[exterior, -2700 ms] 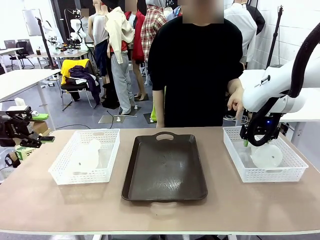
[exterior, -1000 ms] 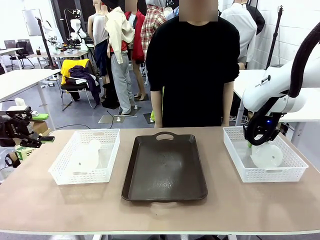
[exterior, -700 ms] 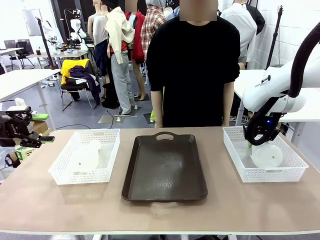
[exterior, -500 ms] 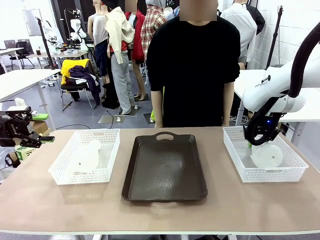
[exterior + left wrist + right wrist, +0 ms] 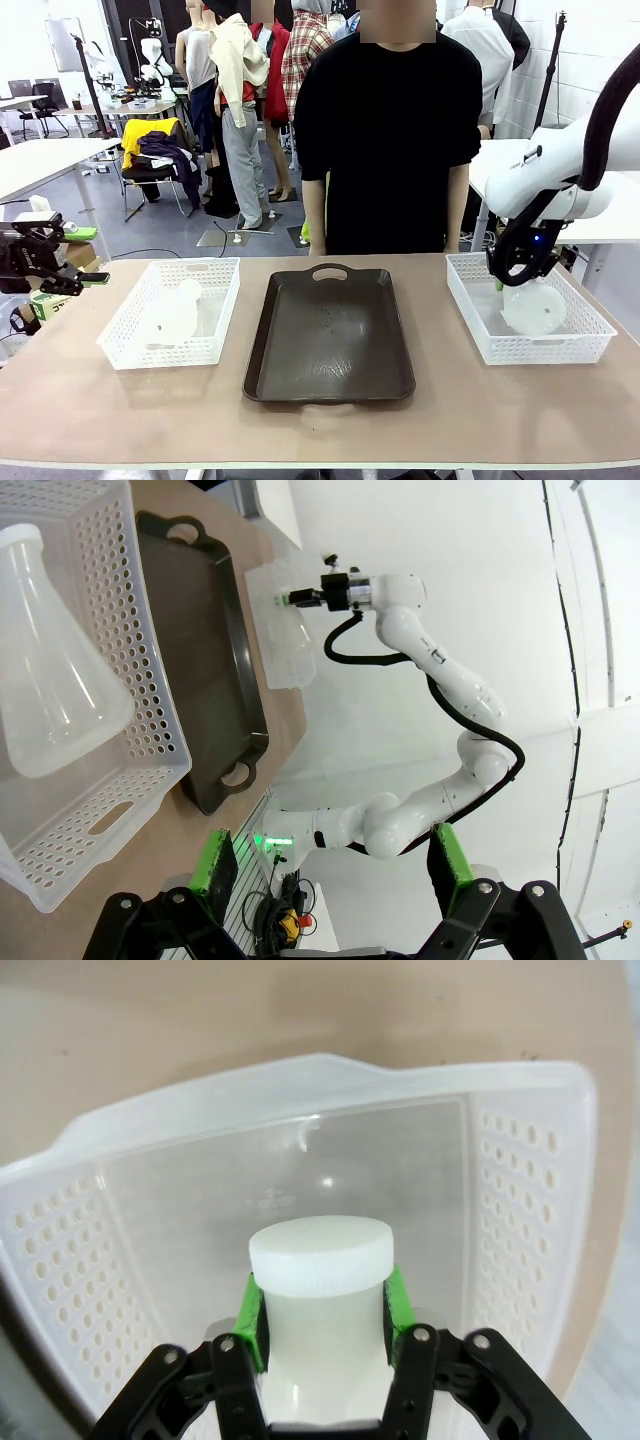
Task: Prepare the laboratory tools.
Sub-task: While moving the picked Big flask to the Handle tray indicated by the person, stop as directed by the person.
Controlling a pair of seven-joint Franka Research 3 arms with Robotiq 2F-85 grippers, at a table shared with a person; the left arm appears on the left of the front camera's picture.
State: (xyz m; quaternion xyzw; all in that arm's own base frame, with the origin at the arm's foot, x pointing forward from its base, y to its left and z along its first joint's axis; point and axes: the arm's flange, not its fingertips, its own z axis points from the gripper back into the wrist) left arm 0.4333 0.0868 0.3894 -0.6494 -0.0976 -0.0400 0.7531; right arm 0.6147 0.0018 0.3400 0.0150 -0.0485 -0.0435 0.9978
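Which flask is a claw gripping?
The flask in the right basket: right claw shut on its neck. The other flask lies free in the left basket.

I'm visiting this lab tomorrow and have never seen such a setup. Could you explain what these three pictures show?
Two white robot arms work at a table. Each arm ends in a black two-finger gripper with green pads. The wide picture comes from a fixed camera between the arms, facing a person in black across the table. The other two come from cameras on the arms' wrists, looking along the fingers.

On the table a dark brown tray lies in the middle, with a white mesh basket on each side. The left basket holds the left flask and the right basket holds the right flask. Both are translucent plastic conical flasks.

The right gripper is shut on the right flask's neck, just below its white cap. The left gripper is open, holding nothing, beside the table's left end.
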